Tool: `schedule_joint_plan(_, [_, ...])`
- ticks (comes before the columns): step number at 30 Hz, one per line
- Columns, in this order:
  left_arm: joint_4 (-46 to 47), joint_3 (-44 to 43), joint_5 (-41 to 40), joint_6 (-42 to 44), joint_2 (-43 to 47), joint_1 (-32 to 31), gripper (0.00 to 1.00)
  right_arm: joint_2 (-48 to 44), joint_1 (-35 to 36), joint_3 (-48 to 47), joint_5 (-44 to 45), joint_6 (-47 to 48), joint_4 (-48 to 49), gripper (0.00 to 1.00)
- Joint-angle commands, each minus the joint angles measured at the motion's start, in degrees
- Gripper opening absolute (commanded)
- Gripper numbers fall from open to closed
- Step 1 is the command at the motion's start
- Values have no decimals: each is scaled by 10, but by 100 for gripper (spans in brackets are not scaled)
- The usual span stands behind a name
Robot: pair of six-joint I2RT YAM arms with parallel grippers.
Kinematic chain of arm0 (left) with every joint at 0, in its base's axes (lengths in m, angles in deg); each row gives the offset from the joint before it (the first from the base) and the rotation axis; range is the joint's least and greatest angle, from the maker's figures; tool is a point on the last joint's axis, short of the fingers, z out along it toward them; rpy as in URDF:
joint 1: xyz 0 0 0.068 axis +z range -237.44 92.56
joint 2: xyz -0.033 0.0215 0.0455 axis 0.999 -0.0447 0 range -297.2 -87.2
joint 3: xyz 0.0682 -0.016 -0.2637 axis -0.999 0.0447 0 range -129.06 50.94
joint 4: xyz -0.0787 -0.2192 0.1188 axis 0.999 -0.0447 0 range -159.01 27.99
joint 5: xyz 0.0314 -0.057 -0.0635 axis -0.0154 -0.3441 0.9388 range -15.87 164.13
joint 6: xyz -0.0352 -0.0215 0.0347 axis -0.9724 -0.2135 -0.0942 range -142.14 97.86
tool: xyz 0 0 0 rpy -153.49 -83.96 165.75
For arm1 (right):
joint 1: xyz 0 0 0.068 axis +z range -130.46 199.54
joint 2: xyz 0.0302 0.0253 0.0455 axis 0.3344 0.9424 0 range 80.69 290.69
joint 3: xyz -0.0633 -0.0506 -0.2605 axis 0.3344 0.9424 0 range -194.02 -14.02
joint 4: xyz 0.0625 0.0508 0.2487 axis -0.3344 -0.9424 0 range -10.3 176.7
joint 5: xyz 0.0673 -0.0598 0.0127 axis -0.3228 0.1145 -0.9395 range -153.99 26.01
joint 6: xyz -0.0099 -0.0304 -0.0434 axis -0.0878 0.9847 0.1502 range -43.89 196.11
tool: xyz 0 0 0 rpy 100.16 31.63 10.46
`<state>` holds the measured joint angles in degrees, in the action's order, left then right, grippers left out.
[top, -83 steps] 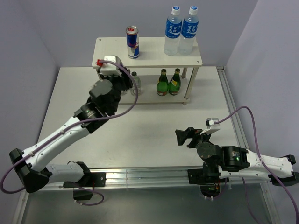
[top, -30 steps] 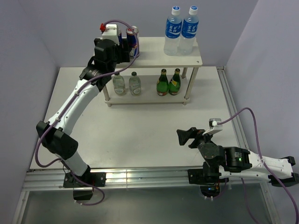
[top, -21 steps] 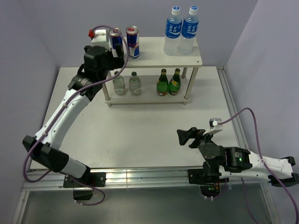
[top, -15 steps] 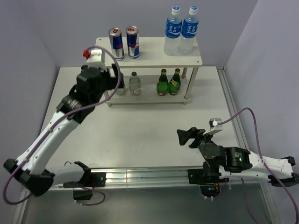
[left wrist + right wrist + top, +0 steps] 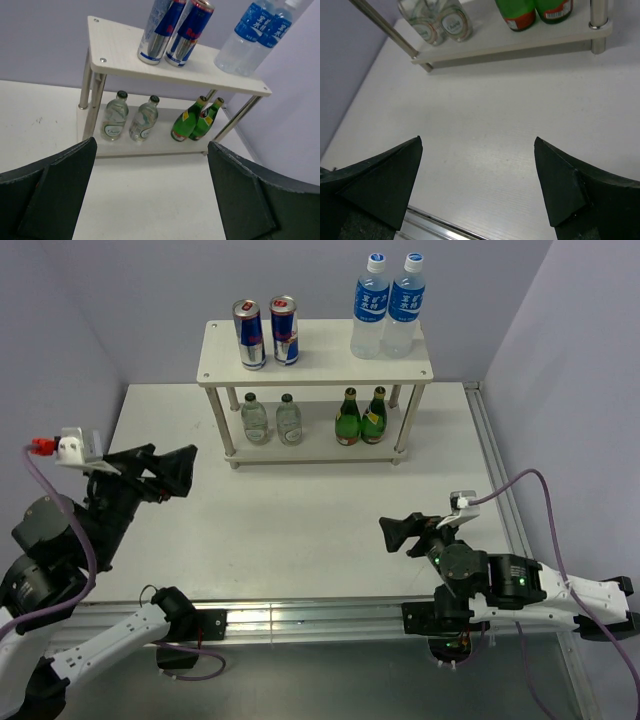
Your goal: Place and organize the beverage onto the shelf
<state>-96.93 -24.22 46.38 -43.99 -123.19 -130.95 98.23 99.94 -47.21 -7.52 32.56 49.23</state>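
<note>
Fig.: overhead + both wrist views. We list items from largest to smallest.

Table (image 5: 300,525): white top, lavender walls on three sides.

Shelf (image 5: 320,358): two pale wood-grain boards on silver legs, standing at the far middle of the table. We see every drink on it, sorted in pairs.

L arm (image 5: 60,540): sits at the near-left corner, well apart from the shelf. L gripper (image 5: 151,150) faces the shelf front w/ its jaws spread wide and nothing between them.

R arm (image 5: 520,585): lies low along the near-right edge. R gripper (image 5: 477,142) is likewise spread and empty. It hangs over bare tabletop and points toward the shelf's lower tier.

Blue-label clear bottles (image 5: 371,306): two, w/ blue caps, at the right end of the top tier. They stand upright and touch side by side.

Slim cans (image 5: 249,333): two, blue-silver-red, at the left end of the top tier. They stand upright, just beside each other.

Green bottles (image 5: 348,418): two, yellow-labelled, on the right half of the lower tier. They stand upright and touch, near the front-right leg.

Short clear bottles (image 5: 254,419): two, w/ dark caps, on the left half of the lower tier. They stand upright w/ a small gap betw. them, directly below the cans.
</note>
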Motion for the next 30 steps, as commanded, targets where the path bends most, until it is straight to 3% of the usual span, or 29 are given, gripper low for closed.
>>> schedule_joint_plan(1, [51,86,0,29,16,0,99,-35,5,-63,14,27,14,100])
schedule_joint_plan(10, [93,172,18,36,32,12,99,-112,5,-124,-24,137,76,100])
schedule_joint_plan(14, [100,182,54,37,24,41,99,-80,5,-201,23,149,-2,100])
schedule_joint_plan(19, [114,198,107,36,26,90,99,-73,1,-272,9,183,-23,100])
schedule_joint_plan(24, [119,202,117,36,33,112,99,-94,-6,-280,39,214,-49,100])
schedule_joint_plan(30, [118,201,118,34,32,117,99,-126,-9,-251,14,222,-22,100])
